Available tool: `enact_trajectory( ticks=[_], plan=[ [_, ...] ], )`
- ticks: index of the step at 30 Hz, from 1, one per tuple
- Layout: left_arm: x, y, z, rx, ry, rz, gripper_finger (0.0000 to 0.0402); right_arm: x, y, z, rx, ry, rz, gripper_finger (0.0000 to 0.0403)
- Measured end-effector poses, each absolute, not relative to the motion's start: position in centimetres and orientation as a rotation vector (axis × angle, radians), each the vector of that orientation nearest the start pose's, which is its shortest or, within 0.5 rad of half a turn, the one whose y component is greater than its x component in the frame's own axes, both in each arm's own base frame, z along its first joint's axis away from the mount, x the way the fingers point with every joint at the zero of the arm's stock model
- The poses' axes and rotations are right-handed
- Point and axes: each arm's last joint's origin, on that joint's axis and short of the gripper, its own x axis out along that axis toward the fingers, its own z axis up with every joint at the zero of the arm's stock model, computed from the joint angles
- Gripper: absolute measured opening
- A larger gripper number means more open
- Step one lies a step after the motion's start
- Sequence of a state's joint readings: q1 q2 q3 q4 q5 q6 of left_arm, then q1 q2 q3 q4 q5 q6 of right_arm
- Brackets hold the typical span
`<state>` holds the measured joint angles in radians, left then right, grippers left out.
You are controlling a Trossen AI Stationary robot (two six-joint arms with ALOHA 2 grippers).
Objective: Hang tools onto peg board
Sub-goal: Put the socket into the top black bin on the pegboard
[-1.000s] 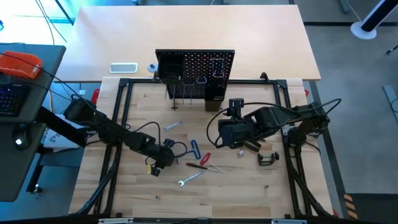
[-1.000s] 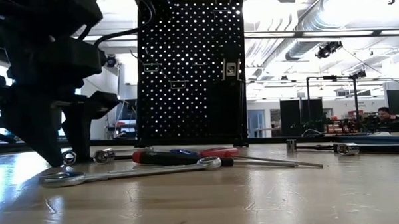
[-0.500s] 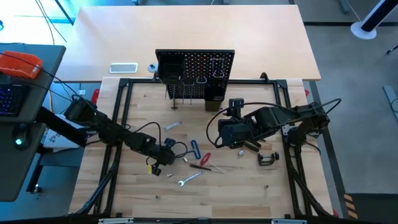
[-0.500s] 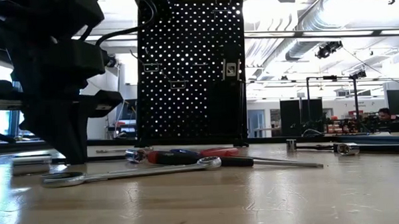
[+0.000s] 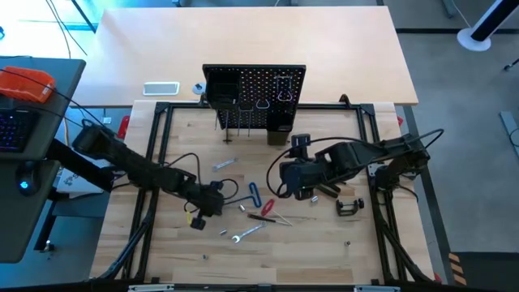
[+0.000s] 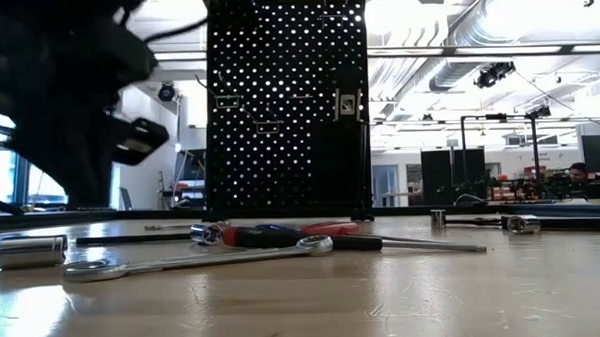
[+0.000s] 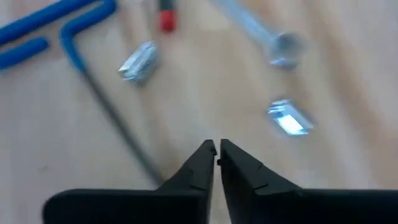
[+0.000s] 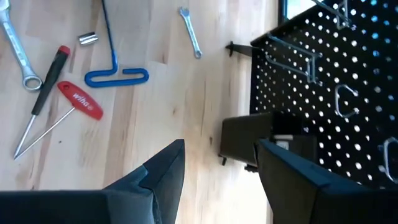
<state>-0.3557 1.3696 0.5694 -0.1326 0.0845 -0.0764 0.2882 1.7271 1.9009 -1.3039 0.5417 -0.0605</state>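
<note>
High view | left end effector [image 5: 217, 198] closed, empty | beside blue hex key [image 5: 253, 195]

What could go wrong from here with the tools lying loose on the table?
The left gripper is shut with nothing between its fingers, so it may have missed its grab and could knock the small silver socket away. The blue hex key, red screwdriver and wrench lie close together, so picking one may drag another. The right gripper, open near the peg board, could bump its hooks.
</note>
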Motion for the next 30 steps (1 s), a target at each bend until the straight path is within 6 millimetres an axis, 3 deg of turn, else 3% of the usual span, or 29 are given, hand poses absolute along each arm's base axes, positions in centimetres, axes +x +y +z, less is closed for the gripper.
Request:
enact_trajectory(
  ticks=[6, 12, 19, 25, 30],
  plan=[
    [22.5, -10.9, 16.3, -0.041, 0.798, -0.436, 0.0103, 33.6, 8.4, 35.3, -0.548, 1.026, -0.138, 0.0193],
    [22.9, -13.0, 13.7, -0.073, 0.843, -0.384, 0.0155, 34.9, 8.9, 31.0, -0.526, 0.996, -0.014, 0.0193],
    [23.7, -15.1, 11.1, -0.126, 0.857, -0.417, 0.0166, 35.4, 8.6, 27.4, -0.537, 0.968, 0.023, 0.0193],
    [24.5, -15.6, 10.5, -0.081, 0.861, -0.346, 0.0166, 36.0, 7.7, 26.5, -0.497, 0.918, 0.013, 0.0193],
    [25.0, -14.7, 10.4, -0.003, 0.832, -0.263, 0.0159, 36.7, 7.6, 26.0, -0.413, 0.828, 0.100, 0.0193]
  ],
)
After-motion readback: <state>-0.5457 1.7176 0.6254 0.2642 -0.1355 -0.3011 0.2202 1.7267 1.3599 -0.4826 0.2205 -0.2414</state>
